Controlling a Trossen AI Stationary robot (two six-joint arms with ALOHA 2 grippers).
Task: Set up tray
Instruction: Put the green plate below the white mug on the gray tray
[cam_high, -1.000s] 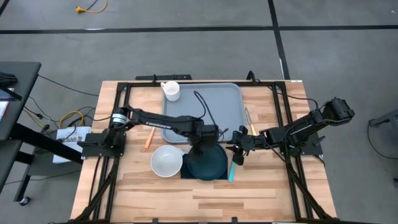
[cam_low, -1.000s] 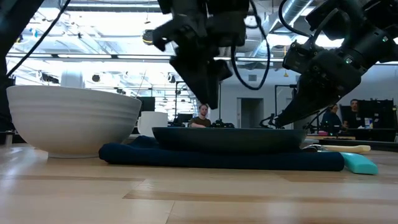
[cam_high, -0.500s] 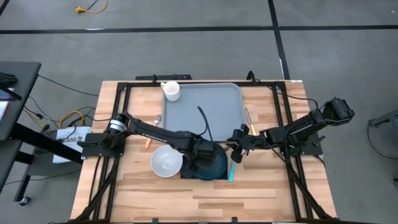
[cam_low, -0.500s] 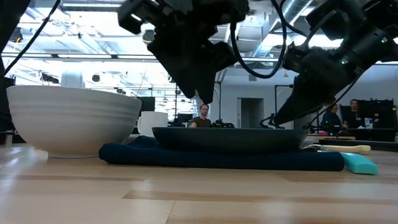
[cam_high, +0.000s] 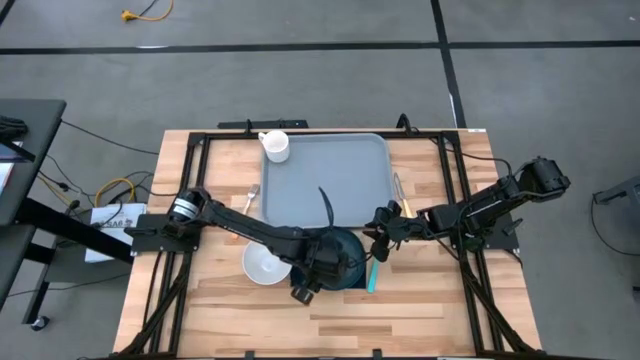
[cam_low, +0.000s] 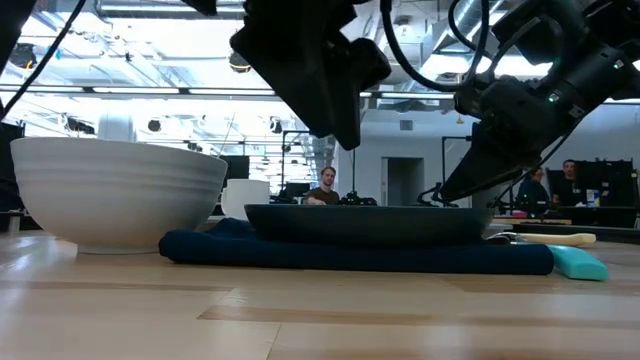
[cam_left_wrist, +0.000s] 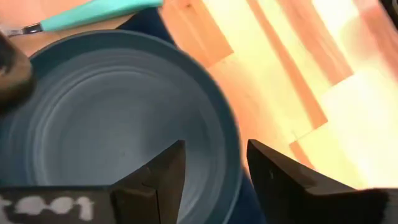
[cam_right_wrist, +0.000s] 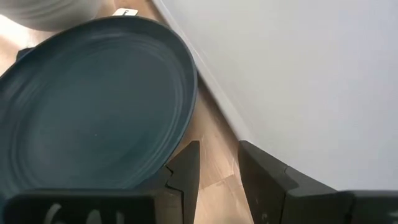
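Note:
A dark blue plate (cam_high: 350, 262) lies on a navy napkin (cam_low: 350, 256), just in front of the grey-blue tray (cam_high: 325, 178). My left gripper (cam_left_wrist: 214, 165) hangs open, pointing steeply down, well above the plate (cam_left_wrist: 112, 124). Its fingers hang above the plate's near rim without touching it. In the low view the left gripper (cam_low: 340, 128) is clear of the plate (cam_low: 365, 220). My right gripper (cam_right_wrist: 217, 165) is open and low over the bare wood between the plate's right rim (cam_right_wrist: 189, 87) and the tray (cam_right_wrist: 298, 74).
A white bowl (cam_high: 263, 265) stands left of the plate. A white mug (cam_high: 275, 145) sits at the tray's far left corner and a fork (cam_high: 250, 197) lies left of the tray. A teal-handled utensil (cam_high: 372, 276) and a wooden-handled one (cam_high: 400, 195) lie to the right.
My left gripper has swung toward the table's near edge, from over the plate's far side to over its near rim, staying open and at about the same height. The plate, napkin and bowl have kept their places.

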